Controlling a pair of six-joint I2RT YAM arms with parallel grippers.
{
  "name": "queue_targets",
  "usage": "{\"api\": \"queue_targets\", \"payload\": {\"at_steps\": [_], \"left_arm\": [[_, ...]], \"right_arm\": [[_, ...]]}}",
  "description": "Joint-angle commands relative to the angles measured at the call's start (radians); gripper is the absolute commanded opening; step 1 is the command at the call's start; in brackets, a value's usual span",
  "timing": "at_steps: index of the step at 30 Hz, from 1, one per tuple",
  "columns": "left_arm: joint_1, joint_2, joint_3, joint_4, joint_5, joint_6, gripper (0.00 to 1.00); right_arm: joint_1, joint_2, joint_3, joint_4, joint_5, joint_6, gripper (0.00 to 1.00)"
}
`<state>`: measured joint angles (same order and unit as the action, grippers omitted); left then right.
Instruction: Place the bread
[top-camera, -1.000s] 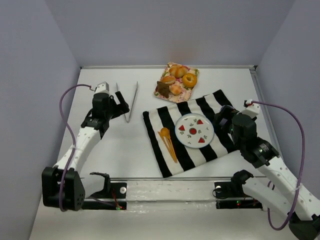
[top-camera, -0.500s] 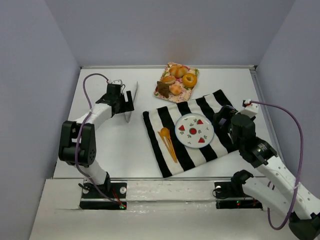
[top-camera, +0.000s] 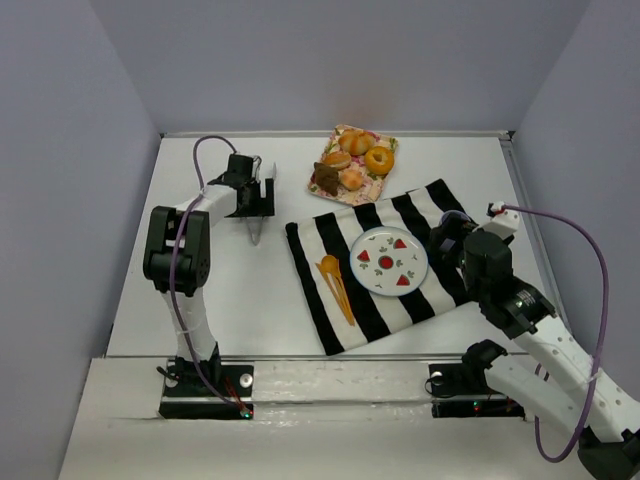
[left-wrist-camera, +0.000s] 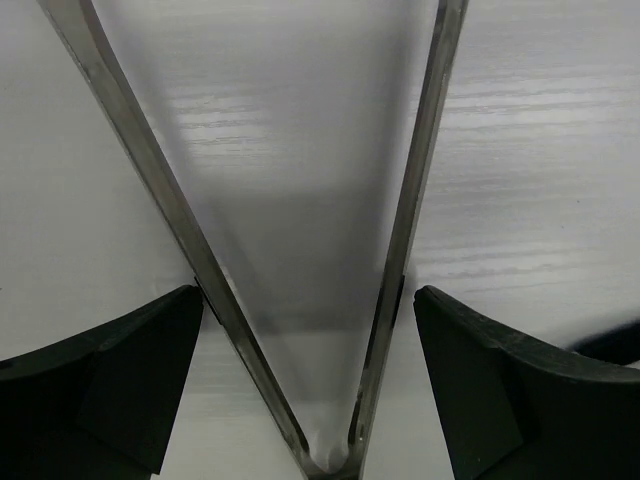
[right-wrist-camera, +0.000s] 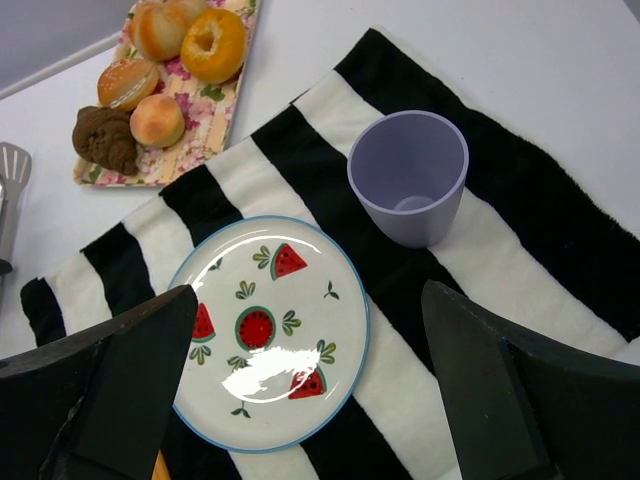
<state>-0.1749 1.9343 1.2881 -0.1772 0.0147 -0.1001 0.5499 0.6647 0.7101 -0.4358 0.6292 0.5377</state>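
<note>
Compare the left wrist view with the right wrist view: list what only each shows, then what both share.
Left wrist only: the tongs narrowing to their hinge between the fingers of the open left tool. Right wrist only: the watermelon plate, purple cup and floral tray holding the dark lumpy bread, framed by the open right tool. Both: the white table and some part of the tongs and striped cloth.

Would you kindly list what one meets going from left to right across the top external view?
left gripper → orange cutlery → plate → right gripper. Left out: the tongs, which overlap the left gripper, and the bread tray, which spans the cutlery and the plate.
</note>
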Motion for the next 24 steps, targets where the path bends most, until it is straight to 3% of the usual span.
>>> {"api": "queue_targets", "payload": {"at_steps": [1, 13, 18, 22, 24], "left_arm": [[-0.002, 0.058, 0.127, -0.073, -0.042, 0.039, 0.99], [0.0, 0.229, 0.312, -0.16, -0.044, 0.068, 0.99], [0.0, 0.21, 0.301, -0.165, -0.036, 0.059, 0.8], [0.0, 0.137, 0.309, -0.163, -0.021, 0.048, 0.57], [0.0, 0.101, 0.319, -0.163, 0.02, 0.043, 0.54]], "right_arm": [[-0.001, -0.01, -0.004, 0.052, 0.041, -0.019, 1.0], [-0.001, -0.01, -0.004, 0.054, 0.075, -0.028, 1.0], [-0.001, -0.002, -0.008, 0.055, 0.096, -0.024, 1.0], [-0.001, -0.007, -0.004, 0.055, 0.075, -0.027, 1.0], [-0.001, -0.01, -0.008, 0.054, 0.07, -0.028, 1.0]]}}
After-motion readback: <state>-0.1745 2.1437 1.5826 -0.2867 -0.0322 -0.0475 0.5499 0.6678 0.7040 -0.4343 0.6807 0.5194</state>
